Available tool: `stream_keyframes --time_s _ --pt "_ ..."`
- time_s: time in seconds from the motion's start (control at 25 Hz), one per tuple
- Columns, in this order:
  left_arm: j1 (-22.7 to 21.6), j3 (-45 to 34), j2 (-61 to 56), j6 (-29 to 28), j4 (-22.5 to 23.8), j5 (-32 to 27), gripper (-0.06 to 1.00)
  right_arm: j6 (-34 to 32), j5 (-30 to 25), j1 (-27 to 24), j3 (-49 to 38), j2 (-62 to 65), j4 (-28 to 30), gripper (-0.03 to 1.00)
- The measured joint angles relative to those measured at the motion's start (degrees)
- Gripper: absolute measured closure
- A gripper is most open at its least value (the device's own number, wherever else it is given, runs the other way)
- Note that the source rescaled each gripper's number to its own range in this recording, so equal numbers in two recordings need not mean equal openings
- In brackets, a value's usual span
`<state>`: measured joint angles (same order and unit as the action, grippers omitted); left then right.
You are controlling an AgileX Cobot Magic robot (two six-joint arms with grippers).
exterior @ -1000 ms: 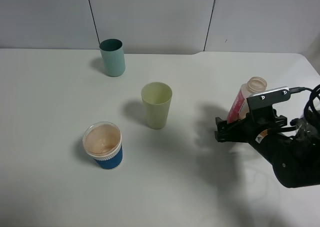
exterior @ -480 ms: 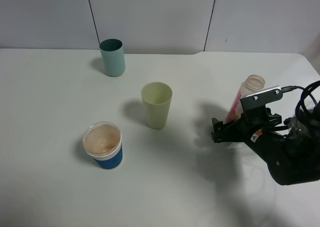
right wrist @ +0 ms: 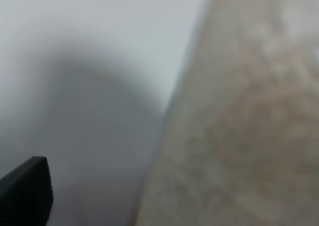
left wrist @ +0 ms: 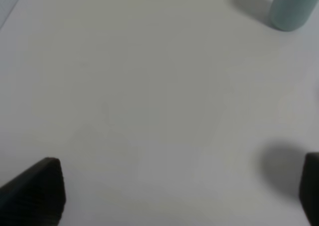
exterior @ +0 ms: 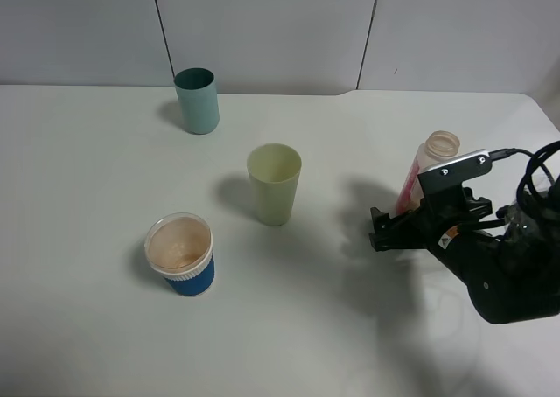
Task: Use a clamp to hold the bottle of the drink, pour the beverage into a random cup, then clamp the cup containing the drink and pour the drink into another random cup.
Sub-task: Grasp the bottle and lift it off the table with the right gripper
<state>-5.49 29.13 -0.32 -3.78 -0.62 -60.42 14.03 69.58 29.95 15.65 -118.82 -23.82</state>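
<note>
Three cups [exterior: 274,184] left and centre on table [exterior: 96,344]; bottle [exterior: 423,173] far right, seemingly tilted.

**Right arm low at the table's right side, left arm out of the overhead**

From the overhead camera I see only my right arm, bent low, its black wrist and camera bracket angled toward the middle. My right gripper [exterior: 391,231] points leftward; its jaws stand open. Its wrist view is a blur, with one dark fingertip [right wrist: 25,191] in the corner. My left gripper [left wrist: 179,196] shows two dark fingertips [left wrist: 37,188] set wide apart, nothing between them.
</note>
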Motion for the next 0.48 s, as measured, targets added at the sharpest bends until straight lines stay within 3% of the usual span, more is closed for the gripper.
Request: stream_keyframes --time_s 0.48 --pt "0.0 0.0 0.0 0.0 0.0 0.0 -0.01 0.1 0.0 0.0 0.0 0.0 0.2 0.12"
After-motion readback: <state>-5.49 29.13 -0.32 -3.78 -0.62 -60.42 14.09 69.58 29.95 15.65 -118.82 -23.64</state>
